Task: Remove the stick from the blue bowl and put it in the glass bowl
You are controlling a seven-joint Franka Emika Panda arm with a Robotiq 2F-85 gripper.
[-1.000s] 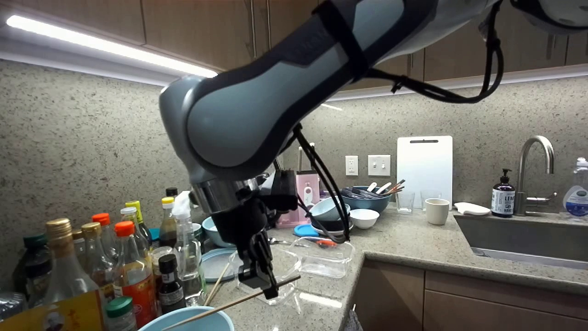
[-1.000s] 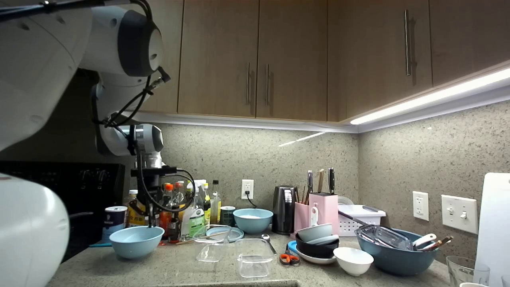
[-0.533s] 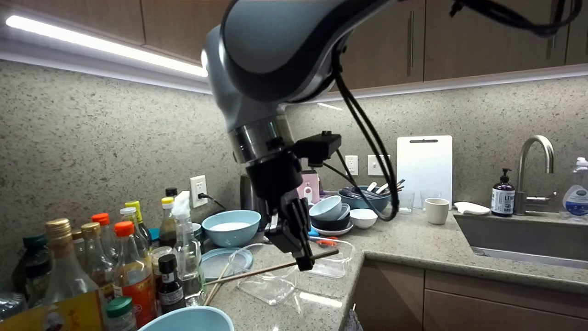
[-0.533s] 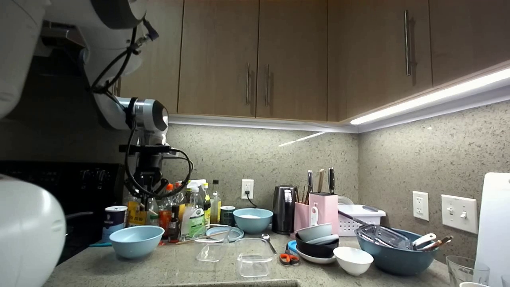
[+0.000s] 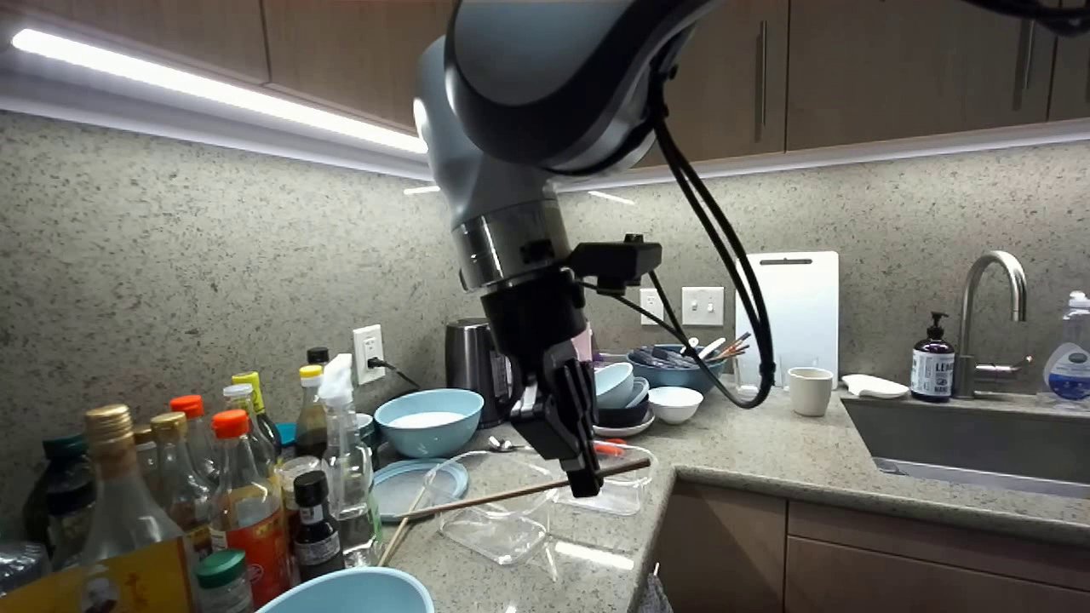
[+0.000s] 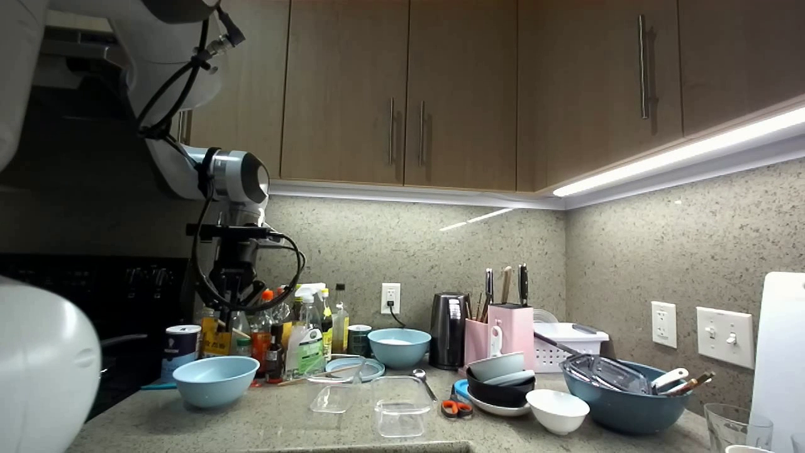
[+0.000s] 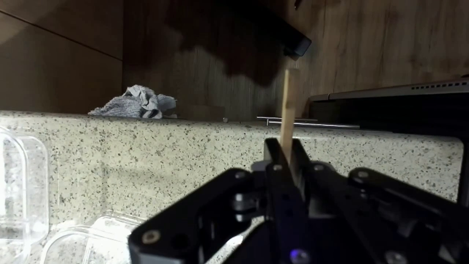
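My gripper (image 5: 586,484) is shut on a thin wooden stick (image 5: 502,495) and holds it in the air, sloping slightly. In the wrist view the stick (image 7: 288,110) sticks out between the two fingertips (image 7: 285,146). The light blue bowl (image 5: 349,592) stands on the counter at the front; it also shows in an exterior view (image 6: 216,382), below my gripper (image 6: 227,318). No stick shows over its rim. A clear glass container (image 5: 498,538) with another stick (image 5: 398,536) against it lies on the counter; a second clear container (image 5: 609,495) is beside it.
Several bottles (image 5: 247,502) line the wall. A second blue bowl (image 5: 430,426) and a round blue lid (image 5: 421,487) are behind the containers. A knife block (image 6: 510,333), stacked bowls (image 6: 503,393) and scissors (image 6: 456,409) stand farther along. The counter edge (image 7: 205,126) shows in the wrist view.
My gripper has lifted the stick up out of the blue bowl and moved it toward the containers in an exterior view. In the last half second it moved only slightly farther.
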